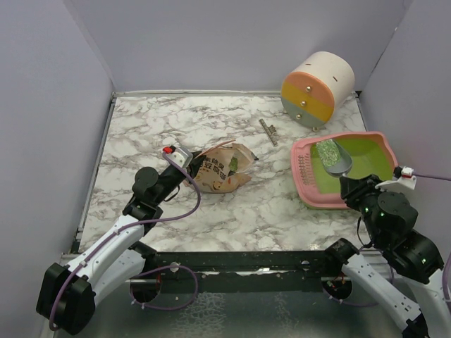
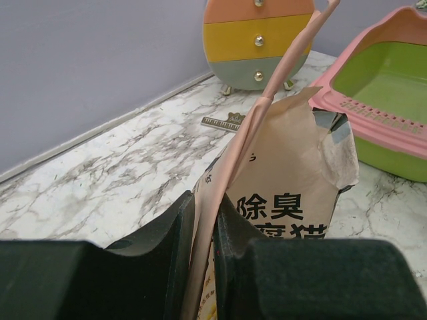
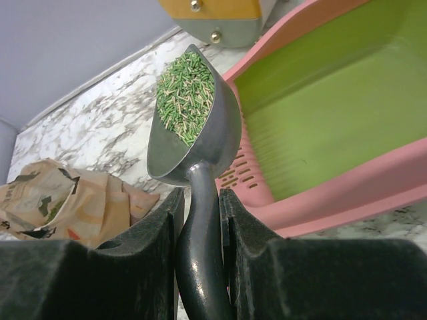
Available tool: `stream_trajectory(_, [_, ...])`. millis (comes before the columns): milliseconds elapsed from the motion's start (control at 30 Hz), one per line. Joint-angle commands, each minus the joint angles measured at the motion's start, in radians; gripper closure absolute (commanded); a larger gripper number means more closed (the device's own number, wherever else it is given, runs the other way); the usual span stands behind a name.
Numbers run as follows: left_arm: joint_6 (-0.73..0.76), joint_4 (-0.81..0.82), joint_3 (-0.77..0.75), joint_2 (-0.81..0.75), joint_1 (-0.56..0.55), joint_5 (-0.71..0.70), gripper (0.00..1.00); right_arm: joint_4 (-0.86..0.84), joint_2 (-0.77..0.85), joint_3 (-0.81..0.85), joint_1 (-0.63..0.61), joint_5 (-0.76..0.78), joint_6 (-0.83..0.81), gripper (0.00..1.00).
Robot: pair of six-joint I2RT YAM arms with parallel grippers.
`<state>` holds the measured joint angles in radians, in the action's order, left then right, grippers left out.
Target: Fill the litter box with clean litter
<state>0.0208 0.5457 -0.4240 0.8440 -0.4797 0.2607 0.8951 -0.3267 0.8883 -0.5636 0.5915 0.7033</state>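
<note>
The litter box (image 1: 304, 177) is a pink tray with a lime-green floor, at the right of the table; it shows too in the left wrist view (image 2: 373, 107) and the right wrist view (image 3: 373, 193). My right gripper (image 1: 350, 185) (image 3: 200, 197) is shut on the handle of a silver scoop (image 1: 338, 162) (image 3: 200, 143). The scoop's bowl hangs over the box's left end and is heaped with clean litter (image 1: 328, 151) (image 3: 185, 93), green and tan pellets. My left gripper (image 1: 180, 163) (image 2: 205, 207) is shut on the pink top edge of a tan paper bag (image 1: 224, 170) (image 2: 293, 180), which slumps at mid-table.
A round cream drum (image 1: 317, 86) (image 2: 257, 40) with orange, yellow and grey drawers stands behind the box. A small metal strip (image 1: 268, 132) (image 2: 223, 122) lies on the marble between bag and drum. Lilac walls close the table on three sides.
</note>
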Motion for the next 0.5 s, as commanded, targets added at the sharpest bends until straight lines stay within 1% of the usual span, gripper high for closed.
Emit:
stream_trajectory(0, [-0.018, 0.053, -0.007, -0.015, 0.000, 0.003, 0.80, 0.092, -0.039, 0.085, -0.031, 0.140, 0.038, 0.99])
stream_trajectory(100, [-0.018, 0.052, -0.007, -0.014, 0.000, 0.005, 0.80, 0.146, -0.067, 0.127, -0.065, 0.177, 0.062, 0.99])
stream_trajectory(267, [-0.020, 0.053, -0.008, -0.009, -0.002, 0.012, 0.80, 0.288, -0.132, 0.220, -0.157, 0.237, 0.157, 0.99])
stream_trajectory(400, [-0.024, 0.052, -0.009, -0.006, -0.001, 0.013, 0.80, 0.387, -0.176, 0.292, -0.195, 0.299, 0.197, 0.99])
stream_trajectory(467, [-0.024, 0.052, -0.008, -0.005, -0.003, 0.012, 0.80, 0.469, -0.197, 0.338, -0.211, 0.335, 0.246, 0.99])
